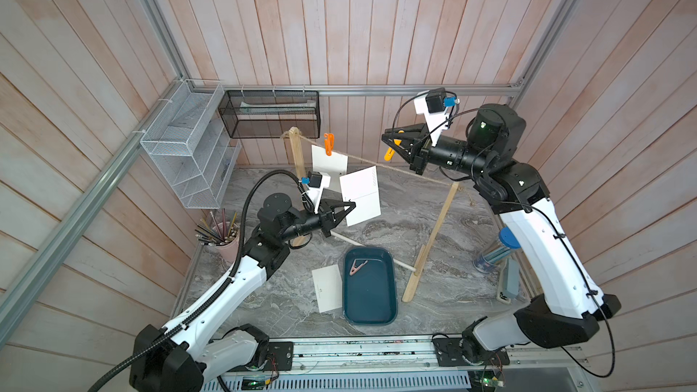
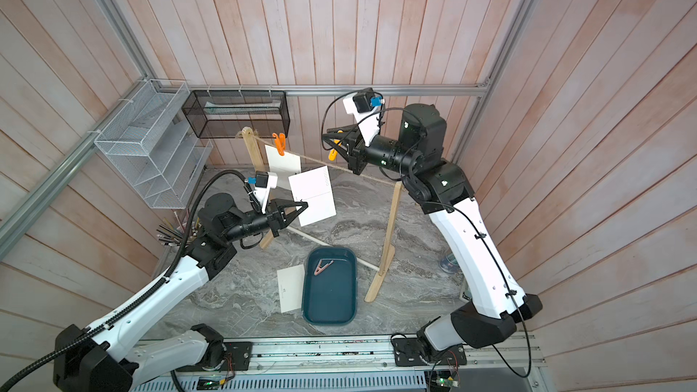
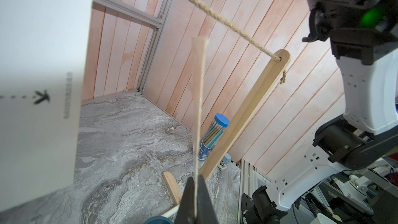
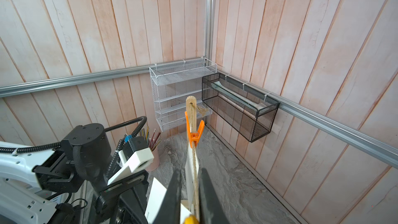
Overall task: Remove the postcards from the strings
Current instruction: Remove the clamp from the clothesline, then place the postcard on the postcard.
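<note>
The strings, one tan twine (image 1: 358, 158), run between two wooden posts. One of the postcards (image 1: 329, 163) hangs from the twine under an orange clothespin (image 1: 329, 144). My left gripper (image 1: 352, 205) is shut on the edge of a second postcard (image 1: 362, 194), tilted just below the twine; in the left wrist view this postcard (image 3: 198, 104) shows edge-on between the jaws. My right gripper (image 1: 385, 138) is shut on a yellow clothespin (image 1: 392, 147), already off the twine (image 4: 195, 169) and above it. A third postcard (image 1: 327, 288) lies flat on the table.
A dark blue tray (image 1: 371, 314) holding a pink clothespin (image 1: 356, 267) sits at the front centre. A white dowel (image 1: 350, 240) joins the posts' feet. A pencil cup (image 1: 228, 243) stands left, a blue-lidded pencil tube (image 1: 498, 250) right. Wire baskets (image 1: 269, 113) hang on the walls.
</note>
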You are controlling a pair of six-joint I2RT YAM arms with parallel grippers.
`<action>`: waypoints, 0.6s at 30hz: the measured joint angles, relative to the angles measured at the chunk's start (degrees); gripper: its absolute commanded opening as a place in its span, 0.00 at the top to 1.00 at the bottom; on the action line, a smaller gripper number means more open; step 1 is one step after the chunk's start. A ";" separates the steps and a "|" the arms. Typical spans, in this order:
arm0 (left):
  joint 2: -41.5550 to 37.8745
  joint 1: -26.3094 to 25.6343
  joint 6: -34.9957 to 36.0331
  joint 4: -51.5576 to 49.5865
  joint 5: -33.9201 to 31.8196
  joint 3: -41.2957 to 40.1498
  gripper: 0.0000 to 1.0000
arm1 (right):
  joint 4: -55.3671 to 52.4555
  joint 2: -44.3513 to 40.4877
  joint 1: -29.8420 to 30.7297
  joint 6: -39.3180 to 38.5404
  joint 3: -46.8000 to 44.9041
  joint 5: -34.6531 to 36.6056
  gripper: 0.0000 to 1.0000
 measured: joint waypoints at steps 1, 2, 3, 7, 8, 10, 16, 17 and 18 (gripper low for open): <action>-1.44 0.00 -0.15 -2.01 -1.01 -0.48 1.00 | 0.04 -1.16 1.49 -0.04 -1.31 0.81 1.00; -2.47 0.00 -0.26 -3.56 -1.60 -0.74 1.00 | 0.20 -2.16 2.91 -0.11 -2.58 1.79 1.00; -3.87 0.00 -0.52 -5.79 -2.69 -0.96 1.00 | 0.15 -3.32 4.74 -0.28 -4.09 2.97 1.00; -9.38 -0.09 -1.36 -14.19 -6.05 -1.84 1.00 | 0.31 -7.69 12.00 -0.98 -11.19 8.15 1.00; -10.84 -0.11 -1.60 -16.48 -7.02 -2.14 1.00 | 0.61 -8.63 13.18 -0.94 -13.11 9.11 1.00; -13.90 -0.22 -2.25 -21.22 -8.72 -3.04 1.00 | 1.44 -10.91 15.34 -0.52 -18.45 11.23 1.00; -20.72 -0.48 -5.27 -34.47 -12.94 -6.62 1.00 | 4.33 -15.21 20.48 2.69 -34.01 17.25 1.00; -21.35 -0.48 -5.92 -36.11 -13.22 -7.21 1.00 | 4.63 -15.34 21.14 3.37 -35.67 17.94 1.00; -21.99 -0.48 -6.58 -37.73 -13.55 -7.98 1.00 | 5.18 -15.43 21.73 3.96 -37.40 18.58 1.00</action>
